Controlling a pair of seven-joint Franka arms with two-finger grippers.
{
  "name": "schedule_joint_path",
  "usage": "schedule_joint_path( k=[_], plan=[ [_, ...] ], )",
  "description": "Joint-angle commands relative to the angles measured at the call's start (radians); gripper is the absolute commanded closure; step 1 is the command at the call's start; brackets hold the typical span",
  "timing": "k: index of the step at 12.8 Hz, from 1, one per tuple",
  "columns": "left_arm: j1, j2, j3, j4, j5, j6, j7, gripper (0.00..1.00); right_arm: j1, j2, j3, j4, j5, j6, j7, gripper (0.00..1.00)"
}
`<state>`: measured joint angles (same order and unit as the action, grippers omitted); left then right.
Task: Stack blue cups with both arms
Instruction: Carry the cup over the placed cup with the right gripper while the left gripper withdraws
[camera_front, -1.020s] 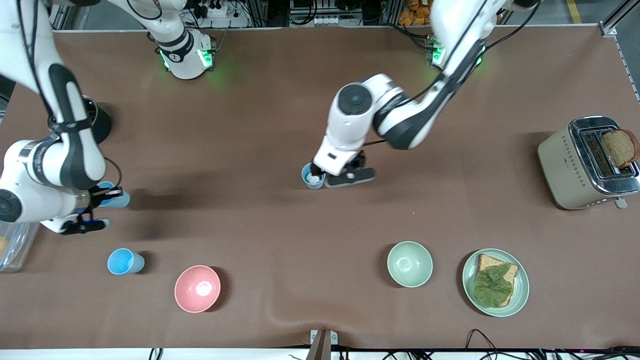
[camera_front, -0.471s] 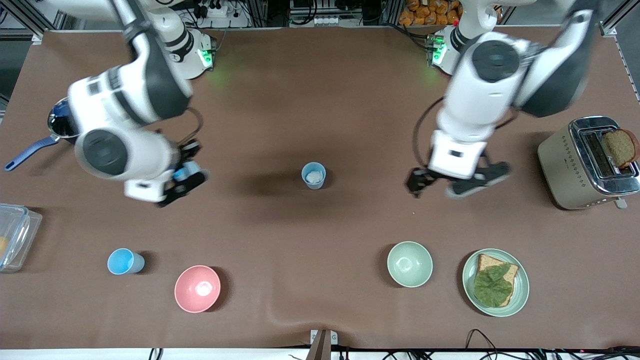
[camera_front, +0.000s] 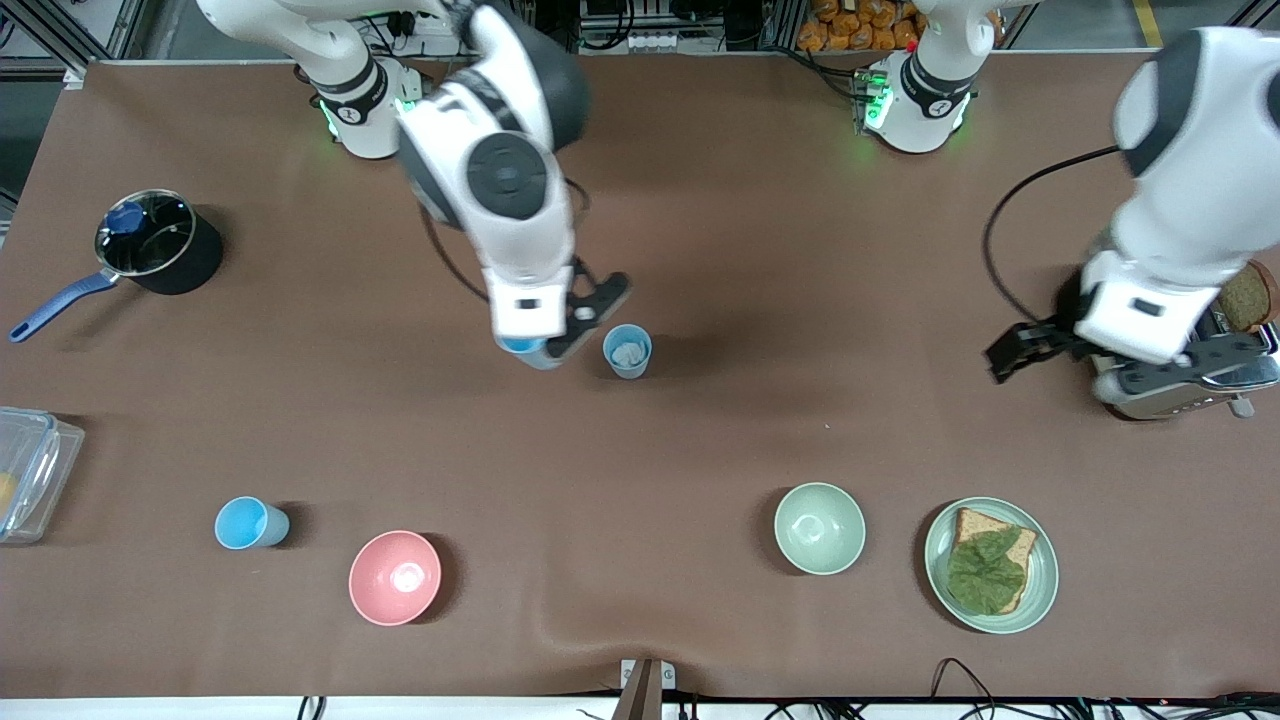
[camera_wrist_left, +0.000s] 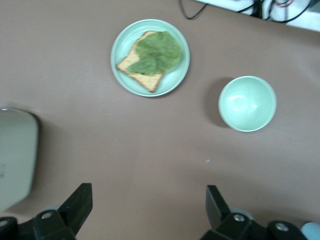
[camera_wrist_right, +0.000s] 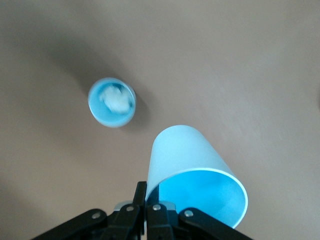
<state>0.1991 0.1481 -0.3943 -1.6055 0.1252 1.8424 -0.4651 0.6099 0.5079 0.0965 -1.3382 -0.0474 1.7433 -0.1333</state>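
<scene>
**Right arm carries a blue cup toward the cup waiting mid-desk**

While the right gripper hangs over the middle of the desk, its jaws are closed on the rim of a sky-blue cup, one jaw inside and one outside. The held cup is tilted, its mouth toward the wrist camera. Just beside it, standing upright on the desk, is the greyer-blue cup, whitish inside. The two cups are apart, not yet nested.

The left gripper waits over the toaster at the left arm's end of the desk, its jaws wide and holding nothing.

A third blue cup stands nearer the front camera at the right arm's end, beside a pink bowl. A pale green bowl and a plate with bread and lettuce sit toward the left arm's end. A black saucepan sits near the right arm's base.

To do this step well, the held cup probably needs levelling, centring over the standing cup's mouth, then a straight descent before release; an off-centre approach could tip the standing cup.

No brand, label or writing is readable.
</scene>
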Motion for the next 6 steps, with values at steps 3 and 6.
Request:
schedule_joint_path(
  k=[3, 6],
  plan=[
    [0.026, -0.038, -0.003, -0.007, -0.018, -0.115, 0.091, 0.00, 0.059, 0.161, -0.015, 0.172, -0.068, -0.001, 0.010, 1.00],
    [0.025, -0.067, 0.040, -0.014, -0.021, -0.162, 0.170, 0.00, 0.128, 0.213, -0.015, 0.185, -0.104, 0.039, 0.165, 1.00]
  ],
)
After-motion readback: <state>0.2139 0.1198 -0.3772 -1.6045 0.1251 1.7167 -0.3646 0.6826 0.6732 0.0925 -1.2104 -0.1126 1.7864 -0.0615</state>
